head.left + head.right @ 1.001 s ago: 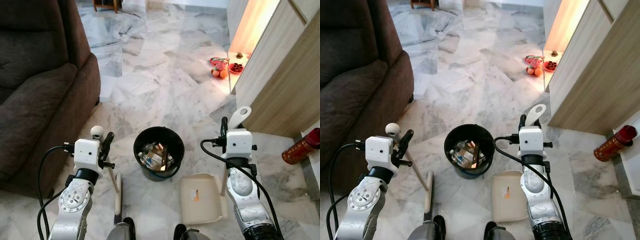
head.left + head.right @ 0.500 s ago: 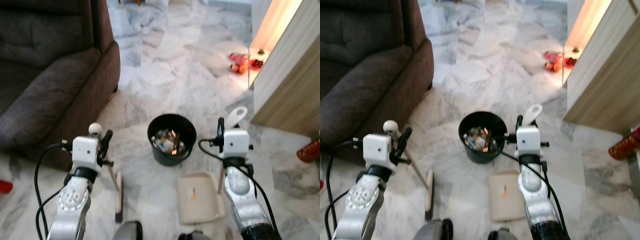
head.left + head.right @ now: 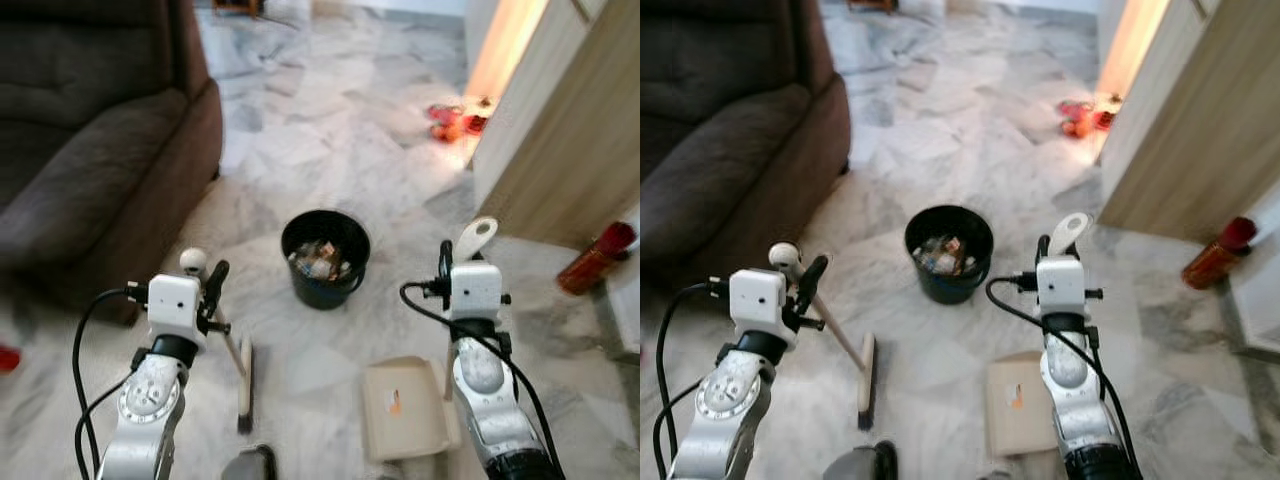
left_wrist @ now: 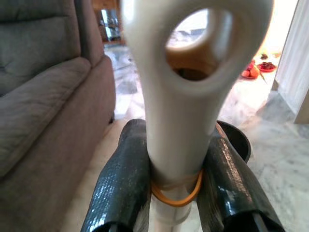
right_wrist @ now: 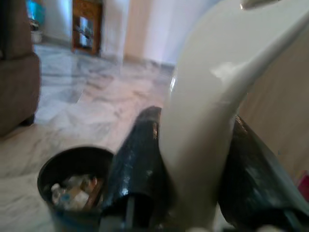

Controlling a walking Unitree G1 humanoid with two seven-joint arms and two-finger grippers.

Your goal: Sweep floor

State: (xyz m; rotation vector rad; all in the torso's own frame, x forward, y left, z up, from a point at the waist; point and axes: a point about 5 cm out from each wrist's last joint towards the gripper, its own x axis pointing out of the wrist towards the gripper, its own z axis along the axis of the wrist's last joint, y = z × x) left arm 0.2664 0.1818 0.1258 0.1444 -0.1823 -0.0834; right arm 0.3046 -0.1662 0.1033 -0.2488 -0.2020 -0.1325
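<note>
My left gripper (image 3: 207, 290) is shut on the cream broom handle (image 4: 183, 96), whose rounded end sticks up above the fingers. The broom head (image 3: 245, 385) rests on the marble floor just in front of me. My right gripper (image 3: 449, 265) is shut on the white dustpan handle (image 5: 207, 121). The beige dustpan (image 3: 405, 410) lies flat on the floor at the lower right. A black bin (image 3: 325, 258) holding several pieces of rubbish stands ahead, between the two arms.
A brown sofa (image 3: 90, 150) runs along the left. A wooden cabinet (image 3: 560, 130) stands on the right with a red bottle (image 3: 592, 258) standing at its foot. Red fruit and plates (image 3: 455, 115) sit on the floor farther back. Open marble floor lies beyond the bin.
The whole view has shifted, so the camera moved; the bin now sits farther ahead of the arms. Both grippers keep the same hold on broom and dustpan.
</note>
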